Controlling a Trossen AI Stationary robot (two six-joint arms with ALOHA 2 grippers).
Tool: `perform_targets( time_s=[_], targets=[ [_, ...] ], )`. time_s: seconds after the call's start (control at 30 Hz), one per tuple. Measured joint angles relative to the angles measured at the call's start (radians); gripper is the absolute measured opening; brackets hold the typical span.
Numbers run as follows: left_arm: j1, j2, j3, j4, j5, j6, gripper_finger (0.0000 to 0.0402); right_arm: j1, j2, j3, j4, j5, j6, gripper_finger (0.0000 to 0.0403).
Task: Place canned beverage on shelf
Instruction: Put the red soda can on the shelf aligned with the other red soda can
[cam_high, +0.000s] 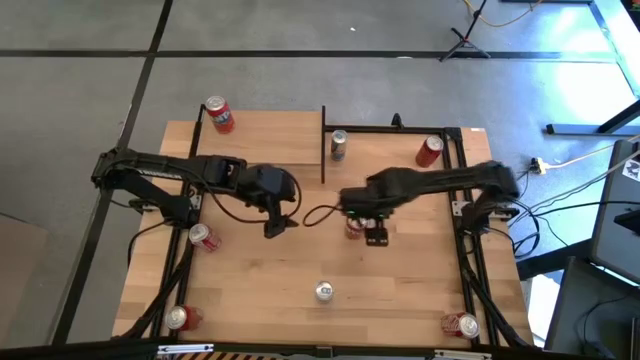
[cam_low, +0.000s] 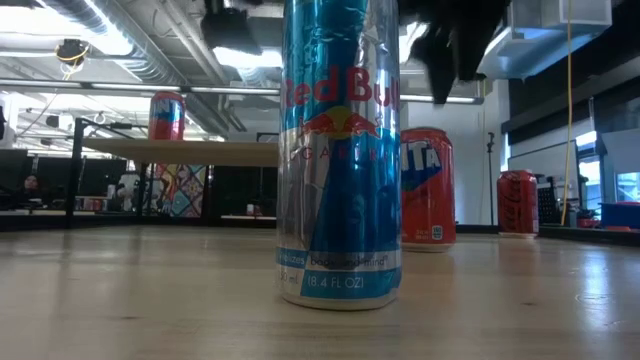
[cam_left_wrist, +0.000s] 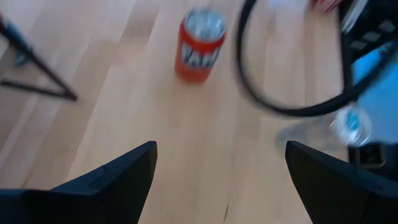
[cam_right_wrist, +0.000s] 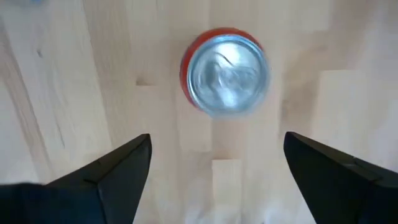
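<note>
Hovering with fingers spread above an upright red can (cam_right_wrist: 225, 71) at table centre, the right gripper (cam_high: 376, 236) risks toppling it if off-centre, shelf (cam_high: 262, 136) at eleven o'clock, left gripper (cam_high: 275, 228) also spread.

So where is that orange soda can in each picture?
High view: orange can mid-table, under the right gripper.
Low view: behind the blue can, to its right.
Left wrist view: upper middle.
Right wrist view: upper middle, lid showing.
Landmark: the blue can, high and low views.
</note>
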Motion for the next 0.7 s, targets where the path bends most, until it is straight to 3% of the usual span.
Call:
perform_targets(
  time_s=[0.23, 0.43, 0.7],
  targets=[
    [-0.013, 0.056, 0.000, 0.258, 0.008, -0.010, 0.0344, 0.144, -0.324, -0.173, 0.067, 0.126, 0.162, 0.0353],
    [-0.023, 0.182, 0.000, 0.461, 0.003, 0.005, 0.0344, 0.301, -0.572, -0.369, 0.172, 0.206, 0.379, 0.0353],
    [-0.002, 0.362, 0.007, 0.622, -0.041, 0.035, 0.0344, 0.451, -0.748, -0.535, 0.202, 0.359, 0.596, 0.0353]
  ],
)
